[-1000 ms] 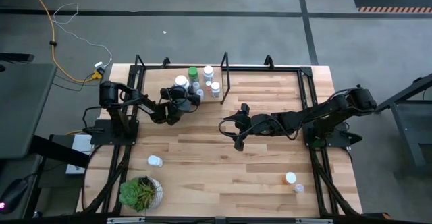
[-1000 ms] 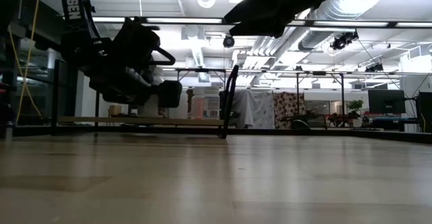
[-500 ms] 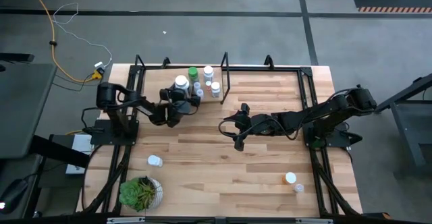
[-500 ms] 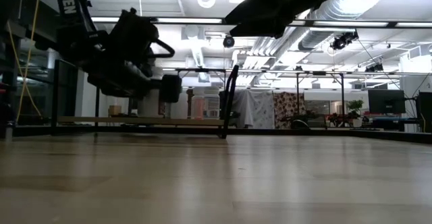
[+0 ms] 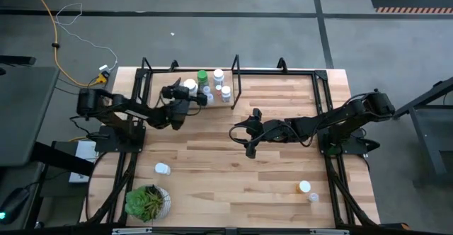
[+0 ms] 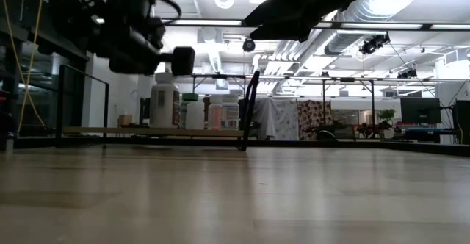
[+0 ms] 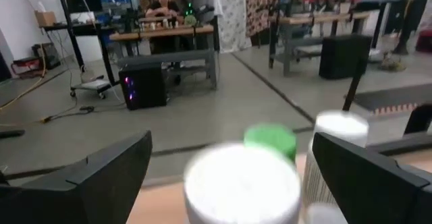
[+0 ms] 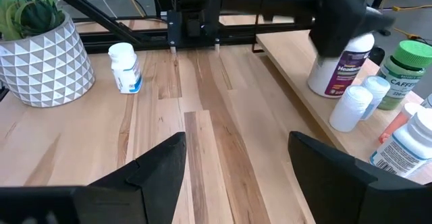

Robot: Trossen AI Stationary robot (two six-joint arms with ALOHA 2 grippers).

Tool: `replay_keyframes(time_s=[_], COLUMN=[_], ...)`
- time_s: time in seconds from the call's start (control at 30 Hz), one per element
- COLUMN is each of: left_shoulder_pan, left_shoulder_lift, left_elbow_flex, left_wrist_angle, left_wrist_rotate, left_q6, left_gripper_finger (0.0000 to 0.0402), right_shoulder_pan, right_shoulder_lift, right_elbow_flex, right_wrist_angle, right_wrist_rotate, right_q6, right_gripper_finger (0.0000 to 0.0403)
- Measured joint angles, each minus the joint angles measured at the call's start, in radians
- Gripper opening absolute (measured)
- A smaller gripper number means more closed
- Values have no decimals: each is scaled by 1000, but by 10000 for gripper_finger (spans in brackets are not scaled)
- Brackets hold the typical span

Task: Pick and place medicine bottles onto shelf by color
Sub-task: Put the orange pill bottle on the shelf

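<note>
The left gripper [image 5: 185, 100] hangs above the shelf [image 5: 164, 88], jaws spread wide and empty, over the large white bottle [image 5: 190, 86] standing there. A green bottle [image 5: 202, 76] and smaller white bottles [image 5: 221, 86] stand beside it. The right gripper [image 5: 237, 137] hovers off the shelf's front, part open, holding nothing

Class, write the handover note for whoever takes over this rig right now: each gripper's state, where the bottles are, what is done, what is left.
Left gripper: open, empty, raised above the big white bottle standing on the shelf.
Right gripper: open, empty, hovering mid-table.
Done: a cluster stands on the shelf, including the green bottle and several white ones.
Left: a white bottle near the plant, and two bottles at the table's near right corner.
</note>
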Motion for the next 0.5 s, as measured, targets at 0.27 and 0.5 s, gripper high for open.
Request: replay_keyframes(time_s=[0.27, 0.5], left_shoulder_pan=[-111, -425], left_shoulder_lift=[-254, -417], left_elbow_flex=[64, 98], left_wrist_angle=[6, -44], left_wrist_rotate=[115, -49], left_q6=[256, 527], left_gripper_finger=[400, 400], right_shoulder_pan=[0, 20], right_shoulder_lift=[0, 0], right_elbow_flex=[0, 0], right_wrist_angle=[0, 0], right_wrist_rotate=[0, -9], right_q6=[0, -54], right_gripper_finger=[252, 252])
